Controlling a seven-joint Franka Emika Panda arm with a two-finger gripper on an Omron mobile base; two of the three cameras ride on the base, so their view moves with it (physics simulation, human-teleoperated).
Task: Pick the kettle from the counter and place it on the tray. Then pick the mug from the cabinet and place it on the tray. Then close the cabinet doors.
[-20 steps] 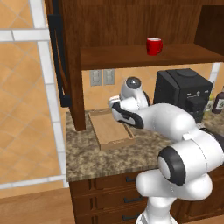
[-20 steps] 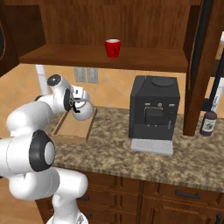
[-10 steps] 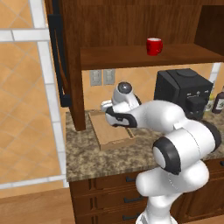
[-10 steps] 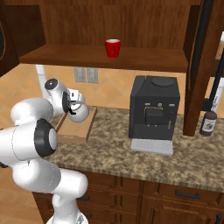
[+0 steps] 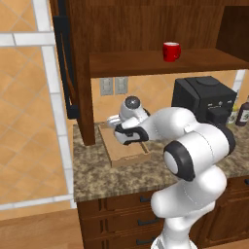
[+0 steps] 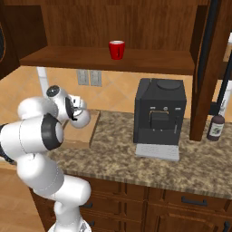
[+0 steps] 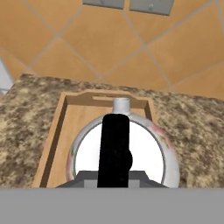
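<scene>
My gripper [image 7: 114,177] is shut on the black arched handle of the silvery-white kettle [image 7: 87,153]. The kettle sits low over the middle of the light-wood tray [image 7: 65,127], its spout pointing at the tray's far rim. I cannot tell whether it touches the tray floor. From the left base view my gripper [image 5: 128,136] covers the kettle above the tray [image 5: 127,156]; from the right base view my gripper [image 6: 78,116] stands over the tray [image 6: 84,135]. The red mug [image 5: 171,51] [image 6: 117,49] stands upright on the cabinet shelf [image 5: 146,63].
A black coffee machine [image 5: 204,99] [image 6: 158,118] stands on the granite counter [image 5: 107,175] right of the tray, with a dark bottle [image 6: 216,128] beyond it. Both cabinet doors [image 5: 63,63] [image 6: 208,68] hang open. Wall outlets [image 7: 131,4] sit behind the tray.
The arm has carried the kettle a little leftward and down over the tray. The mug and doors have not moved.
</scene>
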